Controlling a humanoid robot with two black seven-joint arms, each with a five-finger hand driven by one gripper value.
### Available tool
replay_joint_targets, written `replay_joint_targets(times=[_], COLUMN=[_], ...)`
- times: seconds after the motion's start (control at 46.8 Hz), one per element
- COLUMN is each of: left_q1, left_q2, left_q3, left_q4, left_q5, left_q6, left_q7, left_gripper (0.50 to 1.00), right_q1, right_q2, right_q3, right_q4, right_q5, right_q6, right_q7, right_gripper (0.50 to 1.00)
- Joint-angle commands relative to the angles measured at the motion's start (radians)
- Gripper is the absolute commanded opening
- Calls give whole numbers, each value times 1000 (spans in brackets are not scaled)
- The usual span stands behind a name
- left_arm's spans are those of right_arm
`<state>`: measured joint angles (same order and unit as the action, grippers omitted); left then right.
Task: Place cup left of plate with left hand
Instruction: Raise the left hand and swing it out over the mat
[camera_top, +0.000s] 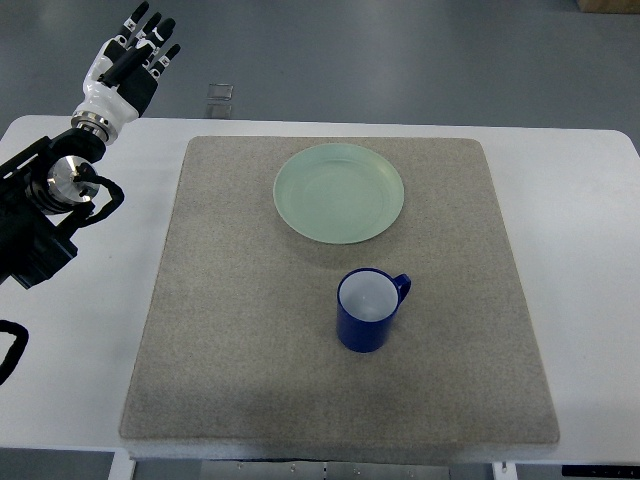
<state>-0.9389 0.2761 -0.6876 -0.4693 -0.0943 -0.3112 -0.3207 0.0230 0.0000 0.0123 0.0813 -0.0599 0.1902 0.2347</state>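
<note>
A blue cup (368, 308) with a white inside stands upright on the grey mat (250, 330), its handle pointing up and to the right. A pale green plate (339, 192) lies on the mat behind the cup, a little to the left of it. My left hand (137, 52) is raised beyond the table's far left corner, fingers spread and holding nothing. It is far from the cup and the plate. The right arm does not show.
The mat covers most of the white table (80, 330). A small clear object (220, 94) lies on the floor just beyond the table's far edge. My left arm's black links (45, 215) lie over the table's left side.
</note>
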Motion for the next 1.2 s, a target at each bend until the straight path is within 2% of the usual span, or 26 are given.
replay_joint_targets(times=[0.0, 0.556, 0.748, 0.855, 1.069, 1.176], left_q1=[2, 6, -18, -23, -31, -32], left_q2=[-2, -12, 0, 14, 124, 161], left_q3=[-1, 5, 111, 137, 264, 318], left_q4=[0, -11, -26, -75, -262, -321], left_q5=[1, 1, 21, 22, 38, 45], left_q6=[0, 12, 6, 3, -17, -25], left_q7=[0, -3, 0, 0, 0, -1], left_gripper=[996, 996, 996, 996, 996, 996], right_q1=[0, 0, 0, 0, 0, 0], right_q2=[0, 0, 0, 0, 0, 0], right_q3=[0, 0, 0, 0, 0, 0], right_q4=[0, 0, 0, 0, 0, 0], right_q5=[0, 0, 0, 0, 0, 0], right_q6=[0, 0, 0, 0, 0, 0], right_q7=[0, 0, 0, 0, 0, 0], right_gripper=[932, 932, 932, 932, 932, 932])
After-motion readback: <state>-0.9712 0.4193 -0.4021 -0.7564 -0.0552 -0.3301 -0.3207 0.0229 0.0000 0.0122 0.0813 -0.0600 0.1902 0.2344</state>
